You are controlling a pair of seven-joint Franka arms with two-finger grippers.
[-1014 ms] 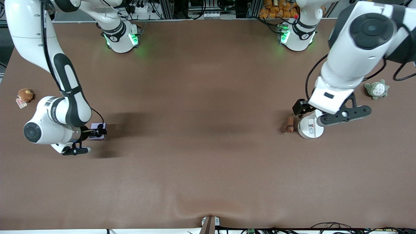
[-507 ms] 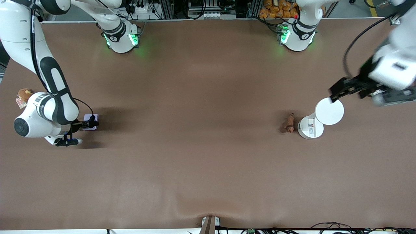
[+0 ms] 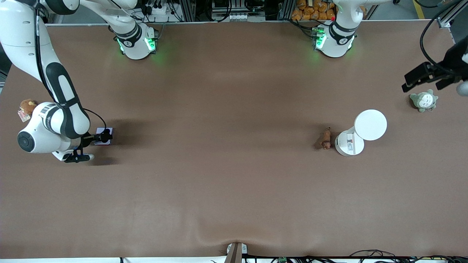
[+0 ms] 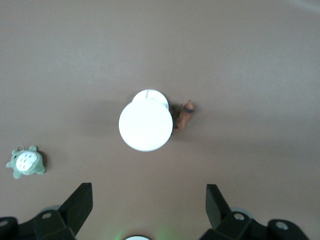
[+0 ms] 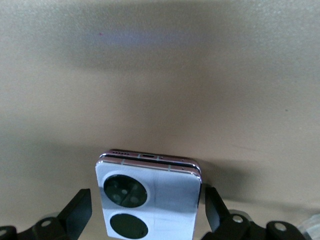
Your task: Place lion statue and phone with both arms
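The lion statue (image 3: 325,139) lies on the table beside a white round stand (image 3: 370,125). Both also show in the left wrist view, the lion statue (image 4: 185,115) touching the stand's (image 4: 146,126) edge. My left gripper (image 3: 416,78) is open and empty, high over the table near the grey-green plush, away from the lion. The lavender phone (image 3: 104,131) rests at the right arm's end of the table. My right gripper (image 3: 105,137) is open around the phone (image 5: 150,200), its fingers (image 5: 80,210) on either side, with a gap showing on one side.
A grey-green plush (image 3: 423,100) lies at the left arm's end of the table and shows in the left wrist view (image 4: 26,162). An orange-brown plush with a tag (image 3: 27,106) lies at the right arm's end, by the table edge.
My left arm has lifted and swung away from the stand toward its own end of the table. My right gripper and the phone have shifted slightly, mostly toward the side of the table with the arm bases.
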